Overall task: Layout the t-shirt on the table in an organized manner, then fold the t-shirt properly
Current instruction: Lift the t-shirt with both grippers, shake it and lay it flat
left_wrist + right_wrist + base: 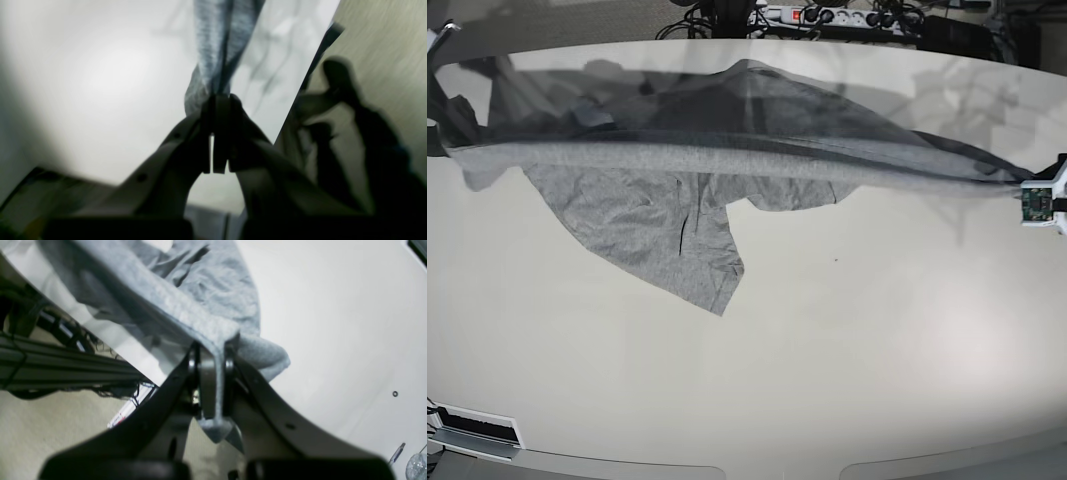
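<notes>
Between my two arms the t-shirt hung stretched in a long band above the desk, its far part draped back toward the rear edge and one loose flap trailing down onto the surface near the middle-left. My left end effector was pressed together on a narrow, twisted bunch of grey cloth, and the fabric ran away from it taut. My right end effector was likewise pinching a folded edge of the shirt, with a small tail of cloth poking out below the pads and a soft lump bulging beside them.

Judging by this, the shirt was being spread, not yet laid flat, and no folding had begun. I saw several risks. The left grip held only a thin rope of fabric; more pull between the arms could have dragged it free, dropping that side in a heap. The right hold sat close to the desk's edge, so a slip there might have sent cloth over the side toward the cables beneath. The hanging flap lay creased, and lowering the band onto it would probably have trapped wrinkles or a doubled layer under the body. Uneven lowering would have skewed the garment.
</notes>
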Motion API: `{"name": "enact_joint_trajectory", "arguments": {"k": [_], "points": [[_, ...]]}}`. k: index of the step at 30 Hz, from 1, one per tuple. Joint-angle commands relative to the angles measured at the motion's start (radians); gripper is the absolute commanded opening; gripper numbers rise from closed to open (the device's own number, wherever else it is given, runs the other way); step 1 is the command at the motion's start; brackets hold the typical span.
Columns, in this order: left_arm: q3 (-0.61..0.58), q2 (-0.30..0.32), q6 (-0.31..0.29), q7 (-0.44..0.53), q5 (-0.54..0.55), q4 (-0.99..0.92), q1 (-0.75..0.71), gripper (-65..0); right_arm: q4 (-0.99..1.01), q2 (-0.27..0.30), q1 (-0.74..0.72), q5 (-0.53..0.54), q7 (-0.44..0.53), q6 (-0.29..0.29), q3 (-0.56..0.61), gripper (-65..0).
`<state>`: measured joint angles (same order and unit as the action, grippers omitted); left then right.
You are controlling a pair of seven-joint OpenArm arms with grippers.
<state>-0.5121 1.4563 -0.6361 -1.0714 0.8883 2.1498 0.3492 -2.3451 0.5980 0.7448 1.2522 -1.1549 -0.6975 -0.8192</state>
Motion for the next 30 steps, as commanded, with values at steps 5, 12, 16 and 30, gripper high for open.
{"name": "enact_joint_trajectory", "arguments": {"k": [5,12,16,30], "points": [[0.011,-0.008,-0.062,-0.064,0.149,-0.029,0.008,-65.0,-0.011,0.015,-0.008,-0.200,0.045,0.039,0.192,-65.0],[0.011,-0.007,-0.062,-0.325,0.567,-0.029,0.008,-65.0,-0.011,0.043,0.010,-0.363,-0.097,0.061,0.336,-65.0],[0.011,-0.008,-0.062,-0.325,0.589,-0.030,0.009,-65.0,-0.011,0.043,0.009,-0.365,-0.045,0.044,0.336,-65.0],[0.016,-0.013,0.373,0.196,-0.232,-0.265,0.401,-17.0,-0.011,0.042,-0.313,-0.691,0.255,0.393,0.334,-21.7]]}}
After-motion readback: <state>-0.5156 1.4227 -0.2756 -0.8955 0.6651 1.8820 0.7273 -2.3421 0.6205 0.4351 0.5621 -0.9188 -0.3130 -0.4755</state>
